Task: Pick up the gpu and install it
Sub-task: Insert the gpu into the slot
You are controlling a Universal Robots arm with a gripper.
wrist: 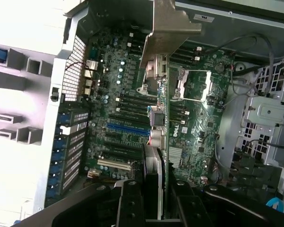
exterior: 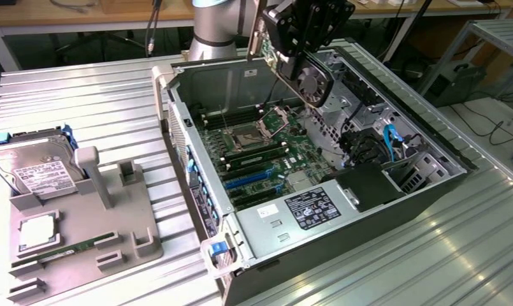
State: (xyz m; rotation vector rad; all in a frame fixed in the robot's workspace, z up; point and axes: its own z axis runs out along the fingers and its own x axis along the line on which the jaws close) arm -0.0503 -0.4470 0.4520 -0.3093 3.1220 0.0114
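Exterior view showed us the gripper (exterior: 301, 56) pinched narrowly on the gpu (exterior: 311, 80), holding it by its upper edge so that it hung tilted beneath the gripper. We saw it raised over the far end of the open computer case (exterior: 239, 80), above the motherboard (exterior: 265, 153) and not touching it. The case sat on the ribbed metal worktop (exterior: 86, 95), toward its edge at the exterior view's right. Through the wrist view we looked along the gpu (wrist: 154, 165) edge-on, sandwiched between the two black fingers (wrist: 130, 203), with its pale metal bracket (wrist: 173, 28) at the end farthest from the gripper (wrist: 158, 194).
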